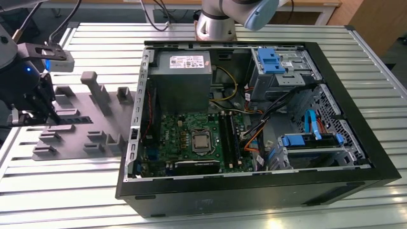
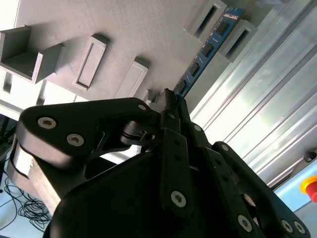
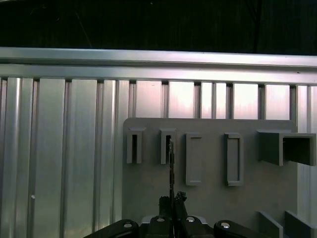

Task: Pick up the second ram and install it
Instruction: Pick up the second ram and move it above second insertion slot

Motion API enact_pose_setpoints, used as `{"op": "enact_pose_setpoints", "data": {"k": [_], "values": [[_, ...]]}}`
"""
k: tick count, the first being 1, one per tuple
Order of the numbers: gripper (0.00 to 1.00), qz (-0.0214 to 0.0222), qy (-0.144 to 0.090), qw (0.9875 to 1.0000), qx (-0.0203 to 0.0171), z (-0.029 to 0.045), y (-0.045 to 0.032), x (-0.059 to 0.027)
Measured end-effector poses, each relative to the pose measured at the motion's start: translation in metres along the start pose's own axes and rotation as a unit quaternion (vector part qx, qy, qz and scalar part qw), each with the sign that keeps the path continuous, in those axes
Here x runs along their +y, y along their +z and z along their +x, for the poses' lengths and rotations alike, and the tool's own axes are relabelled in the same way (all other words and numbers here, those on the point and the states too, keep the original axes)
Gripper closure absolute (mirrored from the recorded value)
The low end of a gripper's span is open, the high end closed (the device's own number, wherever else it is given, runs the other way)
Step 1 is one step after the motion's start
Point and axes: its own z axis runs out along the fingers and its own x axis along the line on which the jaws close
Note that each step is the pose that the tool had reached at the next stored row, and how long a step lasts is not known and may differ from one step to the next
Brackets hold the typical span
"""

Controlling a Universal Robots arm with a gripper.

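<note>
Plainly, the black claw point(image 3: 171, 199) is clamped on the long, narrow blue circuit-board ram stick point(image 2: 208, 47) (seen edge-on in the first wrist view) at the grey plastic slotted holder plate point(image 1: 83, 119). That plate lies on the ribbed aluminium surface point(image 1: 64, 191), to the exterior view's left of the open black computer case point(image 1: 254, 195).

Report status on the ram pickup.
Gripper shut on the second ram. Ram at the gray holder tray, not yet at the computer case. No obstruction seen around it.
</note>
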Motion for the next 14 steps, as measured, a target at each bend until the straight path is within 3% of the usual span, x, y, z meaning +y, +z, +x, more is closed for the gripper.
{"op": "enact_pose_setpoints", "data": {"k": [14], "values": [[0.86,0.0,0.0,1.0,0.0,-0.0002,-0.0114,0.0001]]}}
